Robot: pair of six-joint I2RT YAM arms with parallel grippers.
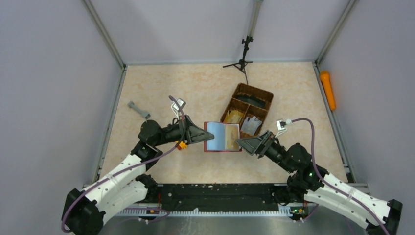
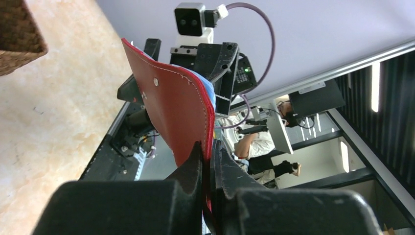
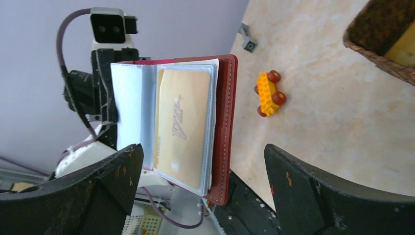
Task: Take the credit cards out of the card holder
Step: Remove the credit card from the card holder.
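Note:
The dark red card holder point(image 1: 222, 137) hangs open above the table, its pale blue lining facing up. My left gripper point(image 1: 208, 135) is shut on its left edge; in the left wrist view the fingers point(image 2: 193, 161) pinch the red cover point(image 2: 171, 107). My right gripper point(image 1: 242, 143) is open at the holder's right edge. In the right wrist view its jaws point(image 3: 200, 161) stand wide apart either side of the holder point(image 3: 226, 122). A tan-gold credit card point(image 3: 181, 122) sits in a clear sleeve. A tan card point(image 1: 235, 116) and a grey card point(image 1: 251, 125) lie in the basket.
The brown wicker divided basket point(image 1: 247, 110) stands just behind the holder and shows at the right wrist view's top corner point(image 3: 381, 34). An orange toy block point(image 3: 269, 93) lies on the table under my left arm. A grey part point(image 1: 138, 109) lies at the left, a small tripod point(image 1: 242, 58) at the back.

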